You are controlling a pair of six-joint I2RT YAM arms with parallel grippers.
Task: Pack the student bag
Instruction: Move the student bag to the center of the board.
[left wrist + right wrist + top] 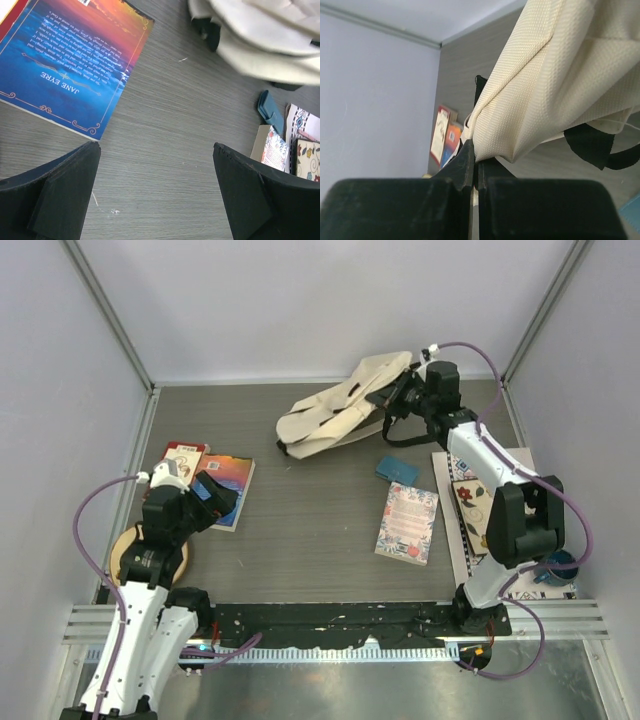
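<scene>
Right gripper (474, 162) clamps the student bag (555, 75) fabric, lifting it; empty left gripper (155, 149), spread wide, should fetch the book (75, 65).

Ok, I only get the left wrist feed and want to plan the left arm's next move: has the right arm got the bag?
Observer: Yes, the right fingers are shut on a fold of the bag.
Operator: Which end?
Observer: Its far right end, which looks raised, hanging from the fingers. The rest lies slumped toward the left.
Operator: What's the red sliver left of the blue book?
Observer: A red book, lying flat against the blue one's left side.
</scene>
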